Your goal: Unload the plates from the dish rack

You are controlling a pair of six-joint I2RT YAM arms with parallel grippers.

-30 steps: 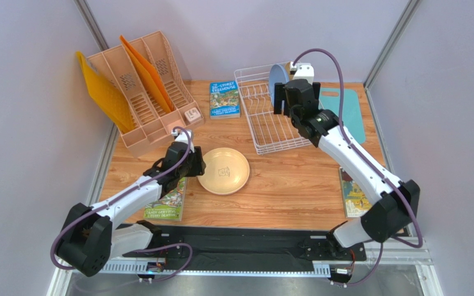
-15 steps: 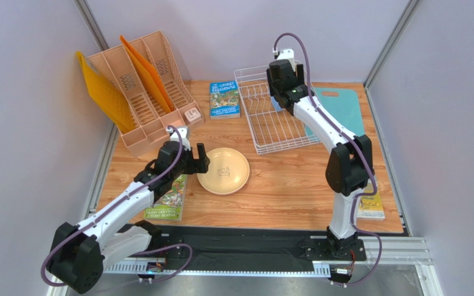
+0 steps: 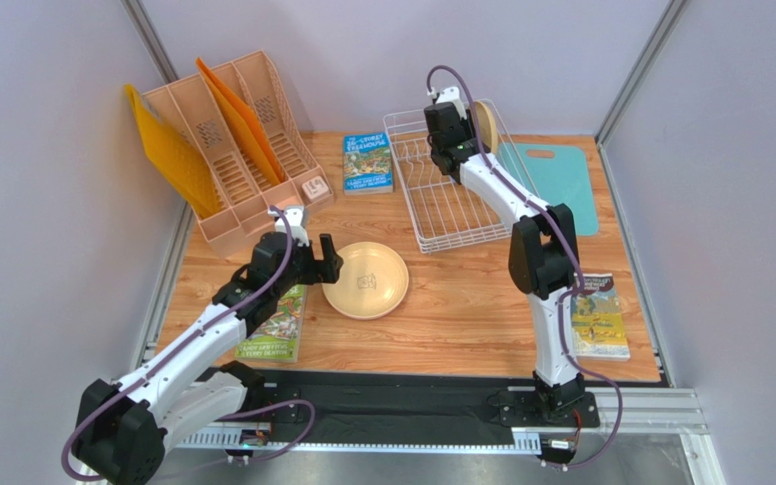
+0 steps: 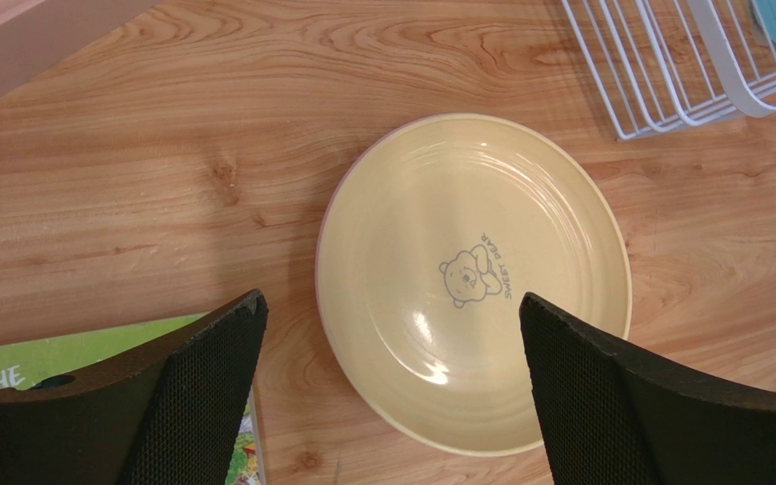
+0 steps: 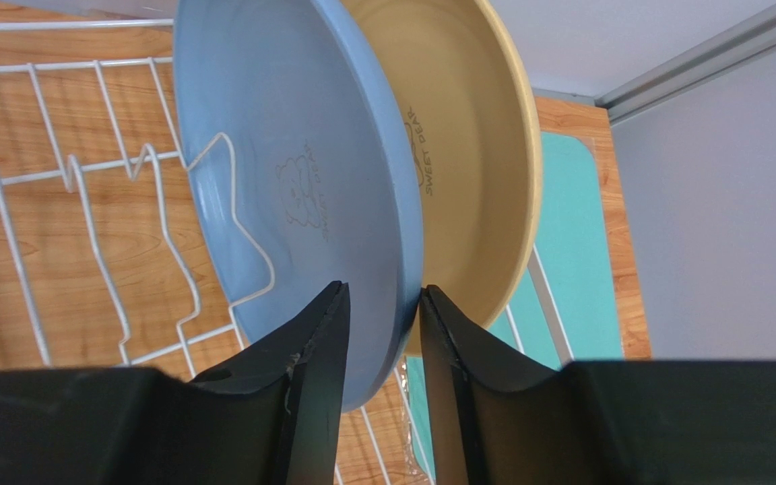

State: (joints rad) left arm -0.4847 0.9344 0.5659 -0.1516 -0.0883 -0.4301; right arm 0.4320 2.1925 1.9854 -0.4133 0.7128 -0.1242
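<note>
Now the left gripper opens wide, leaving the yellow plate flat on the table; the right gripper has come to pinch the blue plate in the dish rack

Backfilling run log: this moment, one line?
left gripper open over tan plate on table | right gripper clamped on blue plate in dish rack

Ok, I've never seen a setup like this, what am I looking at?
Two robot arms are mounted on a metal rail along the front of a wooden table. The wide picture looks down from above; the other two come from a camera on each wrist. The left gripper hangs open beside a yellow plate lying flat. The right gripper reaches into the white dish rack and pinches the rim of an upright blue plate, a tan plate behind it. Books and a peach file organiser sit nearby.
</note>
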